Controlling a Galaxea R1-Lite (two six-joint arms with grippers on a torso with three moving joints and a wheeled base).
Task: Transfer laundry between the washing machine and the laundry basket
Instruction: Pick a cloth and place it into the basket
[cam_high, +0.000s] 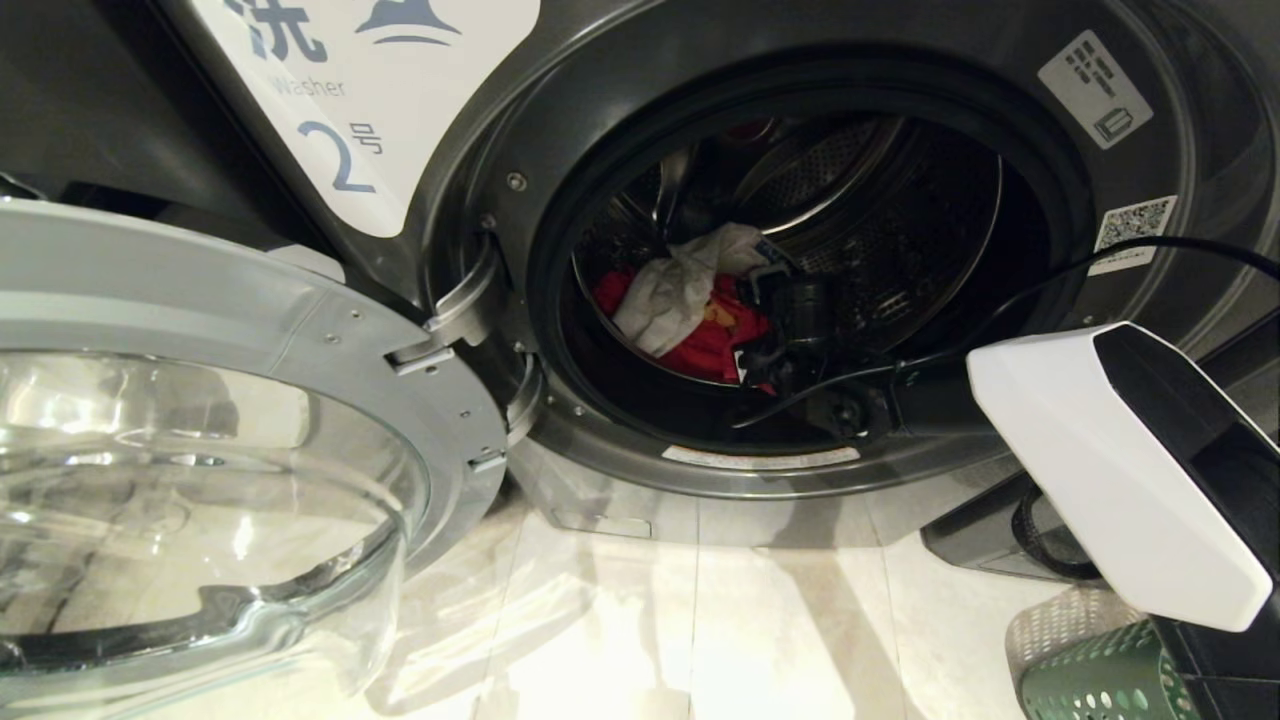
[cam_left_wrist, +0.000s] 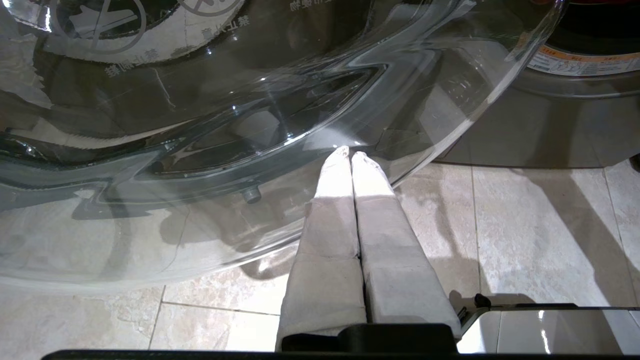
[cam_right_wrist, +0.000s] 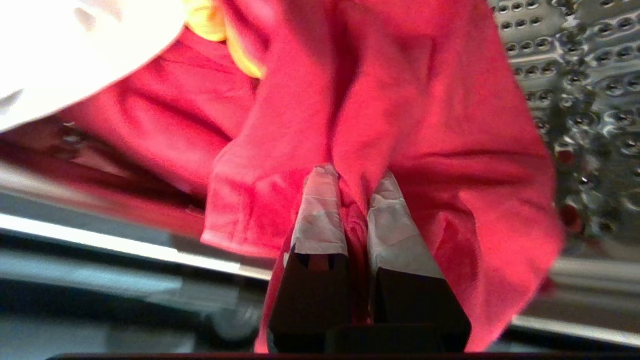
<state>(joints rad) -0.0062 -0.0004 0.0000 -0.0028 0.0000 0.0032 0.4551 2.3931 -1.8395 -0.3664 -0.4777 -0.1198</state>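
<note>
The washing machine (cam_high: 560, 120) stands with its door swung open to the left. In its drum (cam_high: 900, 220) lies laundry: a red garment (cam_high: 715, 345) with a white garment (cam_high: 680, 285) on top. My right arm (cam_high: 1120, 450) reaches through the opening. The right gripper (cam_right_wrist: 352, 175) is shut on a fold of the red garment (cam_right_wrist: 410, 100), and red cloth fills the gap between its fingers. A corner of the green laundry basket (cam_high: 1090, 685) shows on the floor at the lower right. My left gripper (cam_left_wrist: 350, 152) is shut and empty, parked low beside the door glass (cam_left_wrist: 200, 125).
The open door (cam_high: 250, 330), with its bulging glass bowl, takes up the left of the head view. A black cable (cam_high: 1180, 245) runs along my right arm across the drum opening. Pale floor tiles (cam_high: 700, 620) lie in front of the machine. A perforated drum wall (cam_right_wrist: 575, 75) is beside the red garment.
</note>
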